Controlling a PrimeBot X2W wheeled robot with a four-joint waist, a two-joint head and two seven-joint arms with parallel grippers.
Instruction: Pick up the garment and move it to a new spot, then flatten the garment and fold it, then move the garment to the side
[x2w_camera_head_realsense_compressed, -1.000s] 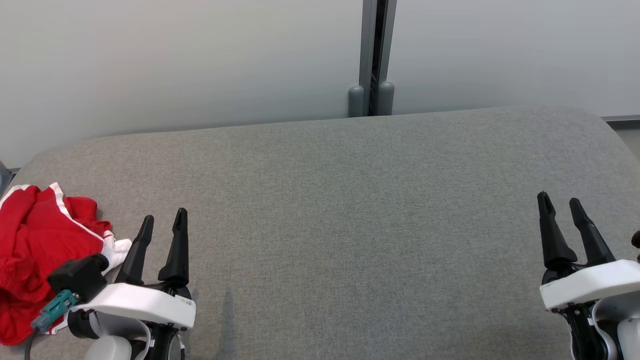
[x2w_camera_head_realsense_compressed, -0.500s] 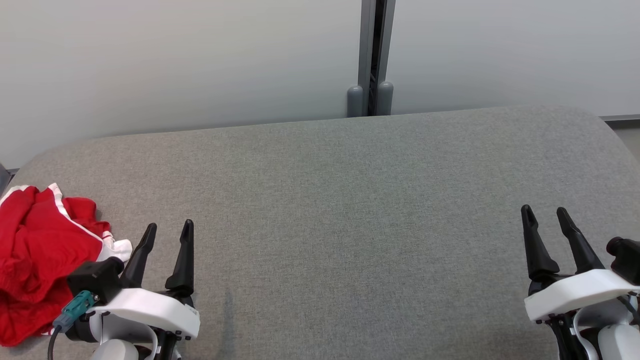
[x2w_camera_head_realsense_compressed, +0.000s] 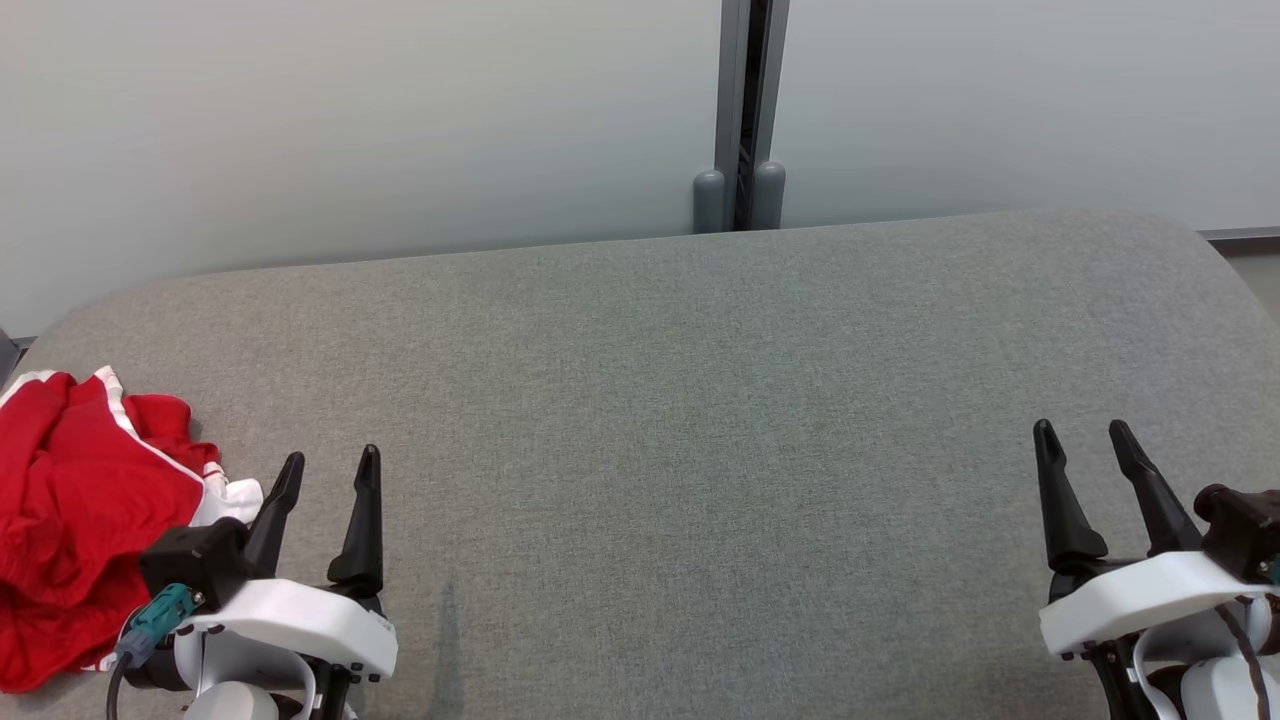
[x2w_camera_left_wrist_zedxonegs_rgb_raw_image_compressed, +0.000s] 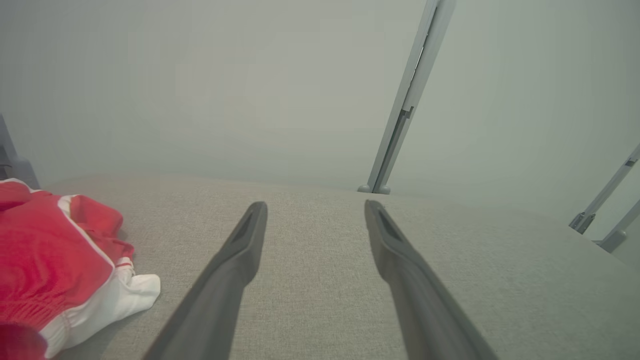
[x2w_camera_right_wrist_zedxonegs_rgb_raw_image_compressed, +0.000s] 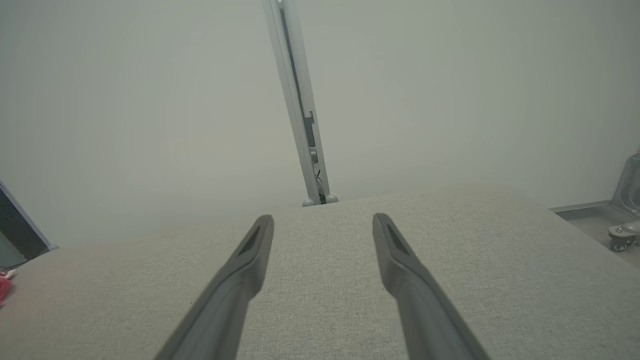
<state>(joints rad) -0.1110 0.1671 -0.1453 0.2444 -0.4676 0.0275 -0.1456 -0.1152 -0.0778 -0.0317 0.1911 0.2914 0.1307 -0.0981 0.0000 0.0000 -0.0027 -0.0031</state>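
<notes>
While both arms are held well above the near edge of the grey fabric-covered surface, the garment lies crumpled at the surface's left end, close to the near-left corner.

Garment: red cloth with white stripes. A bunched white portion is at its right side, toward the middle of the surface. It is heaped in folds, not flat. In the left wrist view the garment sits at the lower left, its white edge resting on the grey fabric. In the right wrist view a red sliver of it shows at the far left margin.

Left gripper: near the near edge, just to the right of the garment's white portion. Its fingers are fully parted and point toward the far edge. The left wrist view shows the left gripper with bare grey fabric between its fingers and a strip of grey between its left finger and the white cloth, so it is beside the garment, not touching. A teal connector hangs off the wrist.

Right gripper: by the near-right corner, well apart from the garment. Its fingers are spread about as far as the left pair. In its own wrist view the right gripper has grey fabric between its fingers.

Surroundings: pale wall panels stand behind the far edge. A grey metal upright joins them near the middle of the far edge. A caster sits on the floor past the right end.
</notes>
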